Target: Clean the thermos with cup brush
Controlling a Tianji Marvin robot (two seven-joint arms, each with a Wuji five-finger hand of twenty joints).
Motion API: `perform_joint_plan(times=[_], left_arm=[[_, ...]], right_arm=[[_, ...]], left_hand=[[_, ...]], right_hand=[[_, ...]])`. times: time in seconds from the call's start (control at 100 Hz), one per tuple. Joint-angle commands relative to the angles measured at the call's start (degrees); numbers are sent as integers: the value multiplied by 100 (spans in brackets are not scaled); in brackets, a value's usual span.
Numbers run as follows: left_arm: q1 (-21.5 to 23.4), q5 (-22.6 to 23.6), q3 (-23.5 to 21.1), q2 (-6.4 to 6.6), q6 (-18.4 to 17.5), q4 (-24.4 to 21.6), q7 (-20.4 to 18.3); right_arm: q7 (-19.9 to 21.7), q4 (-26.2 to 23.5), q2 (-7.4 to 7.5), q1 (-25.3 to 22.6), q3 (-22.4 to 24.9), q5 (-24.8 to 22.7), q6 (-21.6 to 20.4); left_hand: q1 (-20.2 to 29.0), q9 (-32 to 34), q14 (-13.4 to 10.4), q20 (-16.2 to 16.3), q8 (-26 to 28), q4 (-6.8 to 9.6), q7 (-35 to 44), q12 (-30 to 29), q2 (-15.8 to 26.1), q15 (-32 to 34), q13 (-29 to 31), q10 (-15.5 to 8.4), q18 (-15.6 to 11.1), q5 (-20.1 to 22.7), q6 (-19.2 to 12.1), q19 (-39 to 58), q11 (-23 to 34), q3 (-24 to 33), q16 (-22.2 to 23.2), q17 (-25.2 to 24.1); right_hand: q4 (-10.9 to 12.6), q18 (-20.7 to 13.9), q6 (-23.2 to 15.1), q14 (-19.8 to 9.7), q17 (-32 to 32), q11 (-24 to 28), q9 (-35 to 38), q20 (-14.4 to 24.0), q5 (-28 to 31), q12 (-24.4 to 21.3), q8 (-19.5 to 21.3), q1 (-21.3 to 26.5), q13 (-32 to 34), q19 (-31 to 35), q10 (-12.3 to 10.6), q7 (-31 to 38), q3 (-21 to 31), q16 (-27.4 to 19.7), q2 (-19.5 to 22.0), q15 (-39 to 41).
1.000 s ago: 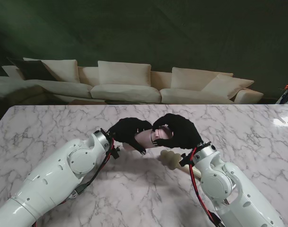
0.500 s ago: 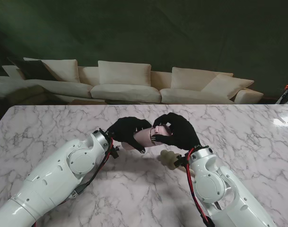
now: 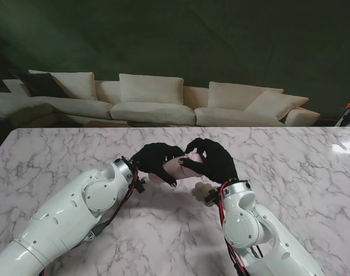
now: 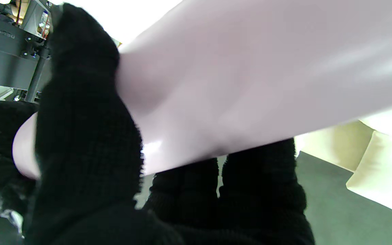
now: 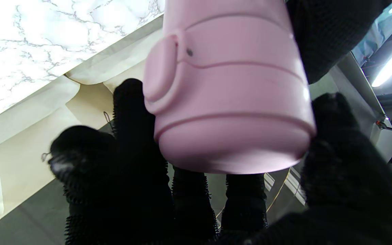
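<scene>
Thermos: the pink thermos (image 3: 181, 167) sits at the centre of the stand view, held off the marble table (image 3: 60, 155) between both gloved hands; the right wrist view shows its lid (image 5: 230, 102) with a round push button (image 5: 158, 68) on one side.

Long axis: roughly level, running across the stand view, the lid end toward the right side of the frame and the base toward the left.

Left hand: the left hand (image 3: 156, 160) is wrapped round the body, thumb over one side and fingers (image 4: 250, 190) under the other, clamped on it.

Right hand: the right hand (image 3: 214, 161) has its fingers closed round the lid end, thumb on one side, the rest opposite.

Handling: the smooth, glossy shell looks hard and stiff, and likely slippery; knitted gloves should help. It is probably light if empty. The body offers the safest hold, while the ridged lid band suits a twisting grip.

Step in hand: judged as opening the lid, which appears still on.

Brush: a cream cup brush (image 3: 202, 190) lies on the table just below the hands in the stand view, partly hidden by the right wrist, untouched.

Background: a pale sofa (image 3: 152, 100) runs across the upper half of the frame.
</scene>
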Motion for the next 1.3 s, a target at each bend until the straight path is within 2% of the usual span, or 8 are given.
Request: perform_joint_plan(times=[0.0,0.19,0.32,0.65,0.91,1.03,1.12,1.29], left_arm=[[-61,-43,25,-55,-6,-117,-93],[-55,-48,66,-49,-38,-156,-128],[-76,-67,106,-44,-35,-148,-177],[-112,-114,202,-55,-40,-67,-193],[-107,-125,214,-42,-31,-75,-251],[-77,-111,178,-35,-29,-104,-250],[-58,-91,141,-27,-34,-129,-248],[-17,-41,67,-21,-42,-186,-212]], right_arm=[[15,32,-56,7,-92,-19,87],[-59,98,-80,86,-171,-102,344],[-70,74,-104,87,-190,-27,488],[4,-94,-117,0,-48,278,406],[5,-196,-112,-67,65,401,87],[142,-306,-34,-190,263,252,-191],[337,-420,74,-342,477,-152,-348],[586,-674,231,-728,917,-850,-525]], left_hand=[[1256,107,-385,107,259,402,734,163,2958,1125,593,-418,-596,559,-884,263,326,2994,413,125],[1257,109,-392,109,260,400,735,165,2961,1125,594,-427,-586,561,-887,268,329,2993,412,125],[1267,103,-385,108,259,399,733,163,2959,1127,595,-420,-589,561,-882,266,326,2995,413,120],[1264,105,-379,111,263,395,740,168,2957,1132,592,-418,-585,570,-885,271,329,2993,415,119],[1262,106,-378,109,262,395,741,167,2958,1130,589,-426,-583,571,-885,270,328,2996,413,117],[1268,104,-374,108,263,392,741,169,2958,1129,587,-428,-581,568,-886,269,328,2996,412,113],[1266,108,-374,110,261,390,739,171,2959,1131,586,-425,-581,566,-882,274,331,2992,413,115],[1257,106,-381,110,261,392,738,168,2959,1132,588,-427,-581,566,-891,276,327,2991,413,116]], right_hand=[[109,284,-275,-687,-15,715,1048,-45,-81,150,-76,407,559,315,-670,127,318,71,648,586],[542,758,363,-223,24,351,1865,-255,496,-170,549,-850,950,580,-409,-1073,532,-4,1214,544],[634,738,733,-72,-290,45,1467,-286,20,-330,479,-1699,736,526,-225,-1545,232,-124,1442,203],[898,438,714,-193,-2920,-1090,-1122,412,-1254,-1570,362,-1730,-1992,-531,2,-1831,-889,-282,1856,-820],[944,-149,846,-591,-5015,-1653,-2457,227,-1858,-2212,293,-1571,-4089,-2192,-90,-1957,-1110,-1076,1944,-2415],[960,-282,852,-677,-5405,-1969,-2815,176,-2075,-2523,144,-1528,-4462,-2778,-130,-2188,-1040,-1460,1629,-3066],[785,-451,1313,-622,-5254,-2187,-2893,312,-2680,-2776,-217,-2439,-4409,-2889,-27,-2678,113,-1569,707,-3248],[696,-766,1752,-502,-4747,-2203,-2843,258,-2587,-2801,-422,-2556,-4107,-2522,241,-3042,659,-1453,-134,-2972]])
